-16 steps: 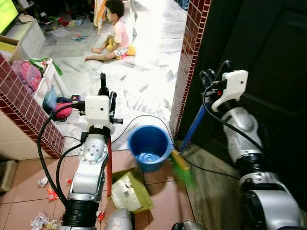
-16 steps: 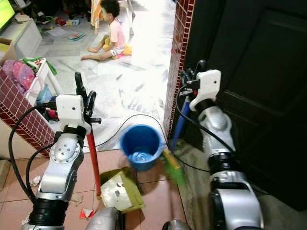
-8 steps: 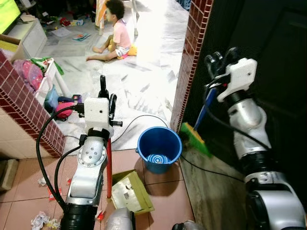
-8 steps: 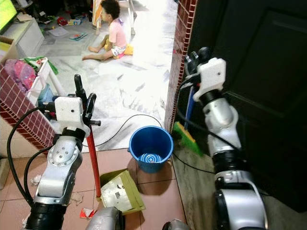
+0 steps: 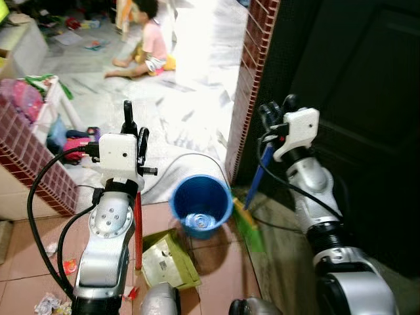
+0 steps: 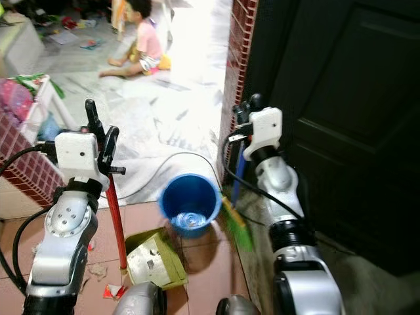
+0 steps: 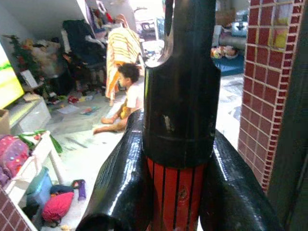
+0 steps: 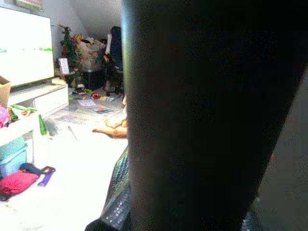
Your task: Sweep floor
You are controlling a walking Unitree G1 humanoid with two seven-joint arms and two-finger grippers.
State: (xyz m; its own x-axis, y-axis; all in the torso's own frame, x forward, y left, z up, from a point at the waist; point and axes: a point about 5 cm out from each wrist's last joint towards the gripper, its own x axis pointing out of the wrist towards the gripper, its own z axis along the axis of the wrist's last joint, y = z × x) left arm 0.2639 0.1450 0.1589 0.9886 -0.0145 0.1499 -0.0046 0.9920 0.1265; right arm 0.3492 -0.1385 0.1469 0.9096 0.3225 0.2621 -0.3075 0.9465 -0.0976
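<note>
Where the terracotta floor tiles (image 5: 39, 226) lie nearest the camera, crumpled paper scraps (image 5: 51, 303) are scattered at lower left. Just beyond, a yellow-green dustpan (image 5: 167, 259) sits flat on the tiles, its red handle (image 5: 138, 226) rising near-vertical, long axis up and down, with a black cap at the top. Left gripper (image 5: 132, 128) clamped on that handle just below the cap; in the left wrist view both fingers (image 7: 120, 183) press the red, black-striped shaft from either side.

Blue bucket (image 5: 199, 203) stands upright just beyond the dustpan, open top up, something pale at its bottom.

Broom: blue stick (image 5: 256, 182), green bristle head (image 5: 248, 226). Long axis tilted, stick leaning up toward the right arm, head low at the floor just right of the bucket, blurred. Right gripper (image 5: 274, 118) is at the stick's upper end, closed round it as far as the head views show; the right wrist view is mostly a dark shape close to the lens.

Black cable (image 5: 187, 161) loops over the floor behind the bucket. Red-tiled pillar (image 5: 249, 79) beside a dark door (image 5: 367, 98).

Farther off, pale marble floor (image 5: 190, 72), a white shelf (image 5: 46, 108) with coloured clutter, and a person (image 5: 149, 41) seated on the floor.
</note>
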